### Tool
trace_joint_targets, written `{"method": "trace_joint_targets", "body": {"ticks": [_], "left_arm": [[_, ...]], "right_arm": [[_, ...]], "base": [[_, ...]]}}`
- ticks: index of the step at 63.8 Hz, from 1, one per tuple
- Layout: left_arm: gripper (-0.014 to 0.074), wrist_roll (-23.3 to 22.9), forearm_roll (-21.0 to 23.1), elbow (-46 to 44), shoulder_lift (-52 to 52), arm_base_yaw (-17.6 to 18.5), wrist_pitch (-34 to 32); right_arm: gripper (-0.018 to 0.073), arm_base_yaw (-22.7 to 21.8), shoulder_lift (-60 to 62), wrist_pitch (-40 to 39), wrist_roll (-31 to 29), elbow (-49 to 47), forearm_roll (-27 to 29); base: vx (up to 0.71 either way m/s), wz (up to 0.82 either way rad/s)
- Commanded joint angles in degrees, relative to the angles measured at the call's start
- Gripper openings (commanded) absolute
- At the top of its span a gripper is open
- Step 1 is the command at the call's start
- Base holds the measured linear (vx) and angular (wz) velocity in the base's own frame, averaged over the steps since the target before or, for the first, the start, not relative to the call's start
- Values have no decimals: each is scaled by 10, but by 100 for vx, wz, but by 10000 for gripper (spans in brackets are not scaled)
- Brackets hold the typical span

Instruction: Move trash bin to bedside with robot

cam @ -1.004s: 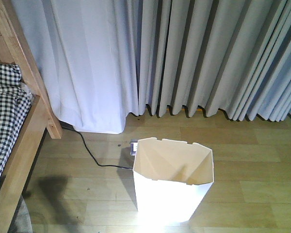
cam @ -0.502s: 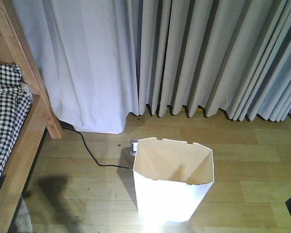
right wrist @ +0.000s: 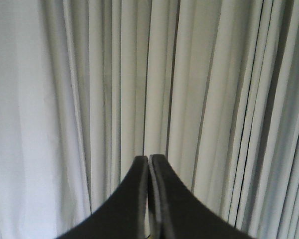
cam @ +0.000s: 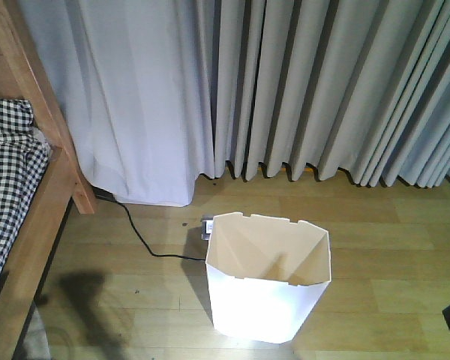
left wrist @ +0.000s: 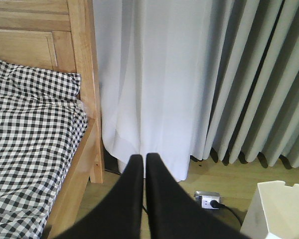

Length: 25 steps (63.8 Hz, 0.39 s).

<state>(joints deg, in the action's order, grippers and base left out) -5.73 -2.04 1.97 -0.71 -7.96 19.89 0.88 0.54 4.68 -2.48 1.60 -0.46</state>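
- You have the trash bin [cam: 268,279] standing upright on the wooden floor [cam: 390,247], its white walls tapering downward and its cream inside open to the front camera.
- Take the bin as your landmark: the bed [cam: 19,217], with its light wooden frame and black-and-white checked bedding, lies well to the left of it, with open floor between the two.
- Just behind the bin's left rear corner you can see a power strip [cam: 207,226] on the floor, close to the rim; whether it touches the bin cannot be told.
- A black cable [cam: 139,236] runs from that strip leftward toward the bed's corner post.
- Behind the bin, pale grey curtains [cam: 285,90] hang down to the floor.
- Your left tool [left wrist: 145,158] shows its two black fingers pressed together with only a thin slit between them, pinching nothing; it points at the curtain, with the bed to its left and a corner of the bin at the lower right of its view.
- Your right tool [right wrist: 149,159] is likewise pressed together and holds nothing, facing only curtain folds.
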Motion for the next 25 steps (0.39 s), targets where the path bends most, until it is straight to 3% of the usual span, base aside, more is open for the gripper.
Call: {"method": "trace_joint_targets", "body": {"ticks": [1,25], "left_arm": [[-6,-2,1,2,-8,2,-38],[-6,-2,1,2,-8,2,-38]], "right_arm": [[-9,-2,8,-47,0,4,-8],[-9,-2,8,-47,0,4,-8]], "base": [[0,0],[0,0]]}}
